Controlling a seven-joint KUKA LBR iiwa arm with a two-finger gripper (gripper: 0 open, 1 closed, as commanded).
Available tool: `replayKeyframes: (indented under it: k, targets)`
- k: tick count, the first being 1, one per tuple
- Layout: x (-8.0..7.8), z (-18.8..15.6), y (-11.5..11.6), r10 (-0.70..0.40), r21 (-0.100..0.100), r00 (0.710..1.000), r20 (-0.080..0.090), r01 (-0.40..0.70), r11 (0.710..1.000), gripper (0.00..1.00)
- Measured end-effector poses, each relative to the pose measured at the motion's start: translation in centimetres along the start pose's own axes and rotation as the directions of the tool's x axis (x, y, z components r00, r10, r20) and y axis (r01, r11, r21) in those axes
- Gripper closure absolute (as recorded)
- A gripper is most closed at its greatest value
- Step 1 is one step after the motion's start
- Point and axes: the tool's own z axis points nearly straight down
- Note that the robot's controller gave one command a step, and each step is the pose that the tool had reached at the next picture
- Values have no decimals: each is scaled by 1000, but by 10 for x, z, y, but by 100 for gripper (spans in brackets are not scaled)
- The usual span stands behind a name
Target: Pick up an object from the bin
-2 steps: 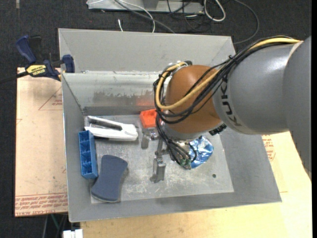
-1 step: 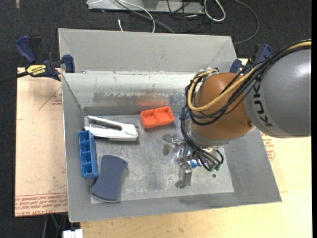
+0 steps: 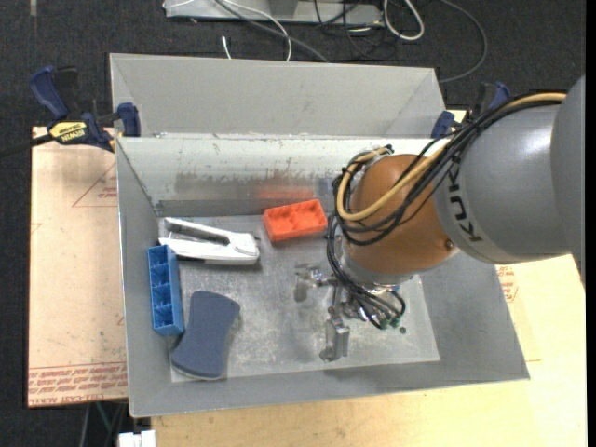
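Orange-capped wrist [image 3: 396, 217] tilted down-left | gripper [image 3: 319, 311] low over bin [image 3: 270, 347] floor, right-ctr | jaws apart, nothing btwn

The orange cover [image 3: 396, 217] hides the right floor of the bin [image 3: 279, 343]; the grey arm [image 3: 521, 184] is cut off at the view's right edge.
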Motion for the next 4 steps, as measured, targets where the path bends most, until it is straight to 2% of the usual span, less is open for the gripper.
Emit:
replayKeyframes:
  k: [1,2,3,4]
  targets:
    - [42,-10,-58,71,7,997,14,-71,997,0]
    - [27,28,-55,24,-2,1000,10,-24,1000,0]
    - [24,-75,-58,29,3,999,13,-29,1000,0]
    - [25,-126,-57,26,4,999,18,-26,1000,0]
